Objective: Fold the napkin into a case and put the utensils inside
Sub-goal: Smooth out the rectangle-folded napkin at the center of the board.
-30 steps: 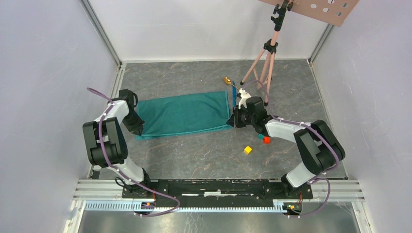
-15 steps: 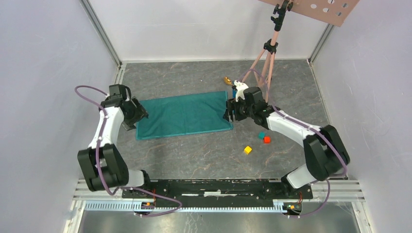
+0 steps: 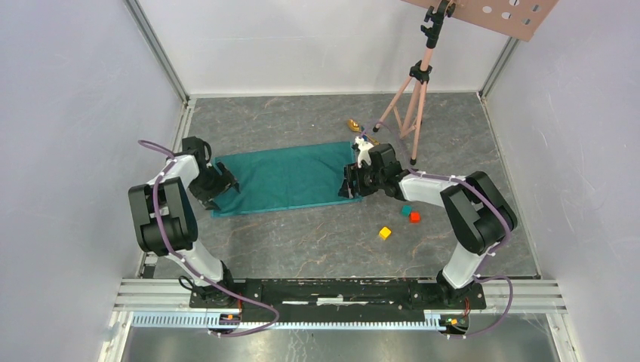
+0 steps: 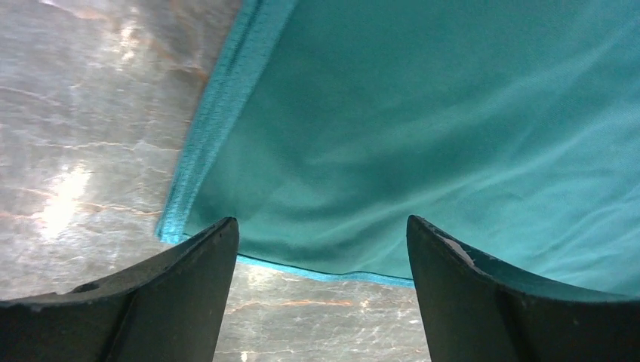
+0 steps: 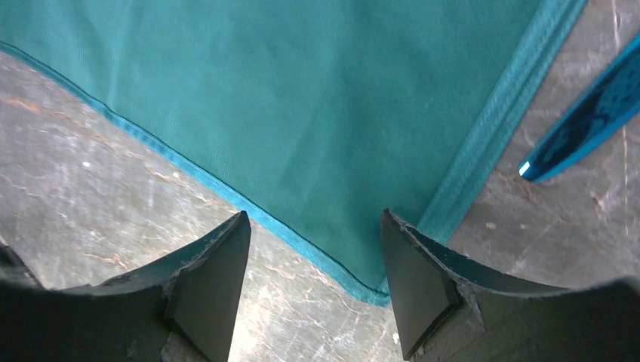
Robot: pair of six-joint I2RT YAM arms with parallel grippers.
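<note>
Napkin (image 3: pixel 283 179): lies flat on the worktop (image 3: pixel 302 241) as a long teal-green rectangle, stretched from left to right between the two arms, right end slightly farther back.

Left claw (image 3: pixel 226 183): hangs low at the napkin's near left corner, jaws wide apart. Grips nothing. Seen from the left wrist, reaches across the near hemmed edge: both of its fingertips (image 4: pixel 166 294) over cloth, one of them just beside the corner. Cannot tell whether either tip actually touches the fabric.

Right claw (image 3: pixel 349 181): hangs low at the near right corner, jaws likewise well apart, with nothing between them but cloth and worktop below. Seen from the right wrist, frames the corner itself, the corner tip just beside the inner face of one finger, the other finger over bare stone. Again cannot tell about contact; holds no fabric.

Blue knife (image 5: pixel 589 113): rests on the worktop just beyond the napkin's right hem, apart from it, and shows only partly in the right wrist view.

Gold spoon (image 3: pixel 352 124): sits behind the napkin's right end, near the tripod (image 3: pixel 411 98).

Yellow cube (image 3: pixel 386 233), red cube (image 3: pixel 414 217) and teal cube (image 3: pixel 406 210): lie on the near right of the worktop, off the cloth.
</note>
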